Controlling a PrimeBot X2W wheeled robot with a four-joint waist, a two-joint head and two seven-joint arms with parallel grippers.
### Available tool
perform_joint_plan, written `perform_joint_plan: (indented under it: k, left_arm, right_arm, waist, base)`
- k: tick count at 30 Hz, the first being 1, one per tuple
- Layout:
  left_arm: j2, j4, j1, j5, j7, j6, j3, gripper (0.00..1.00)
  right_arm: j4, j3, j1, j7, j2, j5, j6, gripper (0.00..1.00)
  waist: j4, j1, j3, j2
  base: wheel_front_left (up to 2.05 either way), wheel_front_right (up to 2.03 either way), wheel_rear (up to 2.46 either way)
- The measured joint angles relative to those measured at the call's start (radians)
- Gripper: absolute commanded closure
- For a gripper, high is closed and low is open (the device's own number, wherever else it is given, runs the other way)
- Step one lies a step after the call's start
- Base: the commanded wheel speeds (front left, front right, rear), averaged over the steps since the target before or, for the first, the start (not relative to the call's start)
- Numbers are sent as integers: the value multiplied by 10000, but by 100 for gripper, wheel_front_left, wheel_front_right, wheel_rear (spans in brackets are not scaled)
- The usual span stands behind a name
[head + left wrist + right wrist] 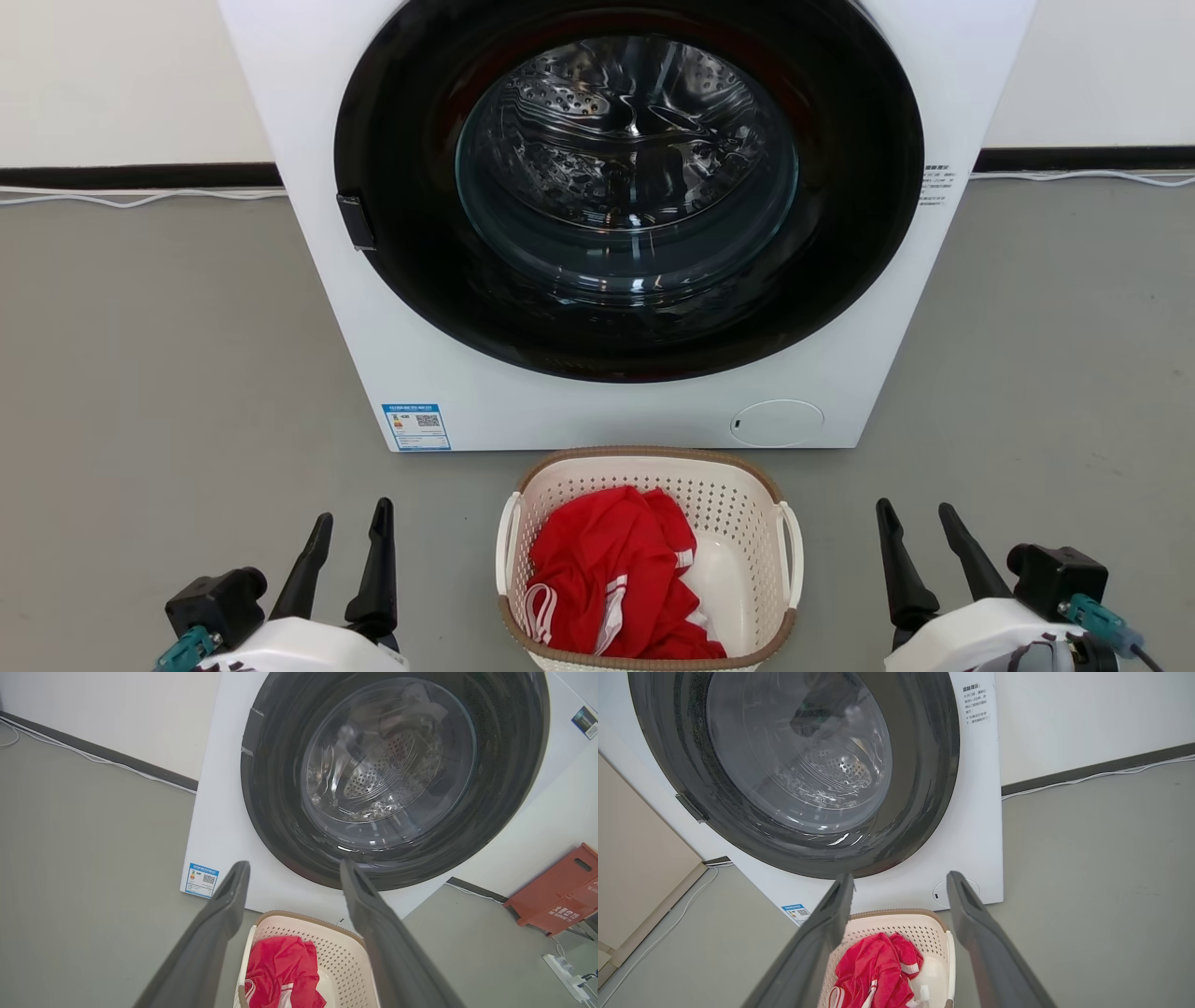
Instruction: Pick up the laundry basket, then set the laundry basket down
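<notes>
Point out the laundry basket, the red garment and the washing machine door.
laundry basket (733, 509): head view, perforated inside wall.
red garment (607, 565): head view, middle of the cloth.
washing machine door (625, 168): head view, glass centre.

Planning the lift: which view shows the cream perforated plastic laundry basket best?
Head view: the laundry basket sits nearly whole, both white handles visible. Each wrist view crops its near half at the bottom edge.

You lose the top of the white front-loading washing machine (308, 233) at the head view's upper edge, and the near wall of the cream perforated plastic laundry basket (738, 509) at its lower edge. A crumpled red garment (607, 560) hides most of the basket's floor, and the small blue label (416, 427) is too small to read.
</notes>
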Motion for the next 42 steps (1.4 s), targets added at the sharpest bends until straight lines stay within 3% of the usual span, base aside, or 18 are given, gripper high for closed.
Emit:
perform_joint_plan:
  k: [27,42]
  left_arm:
    - [40,-23,159,3181,-792,-2,-104,0]
    - [46,249,177,3043,-819,-12,-121,0]
  right_arm:
    - [562,167,-54,-811,-2,-3262,12,0]
    - [619,102,-66,-851,-4,-3409,12,0]
  waist:
    - [-89,0,38,0]
    - [-90,0,227,0]
  base:
    - [0,0,0]
    - [0,0,0]
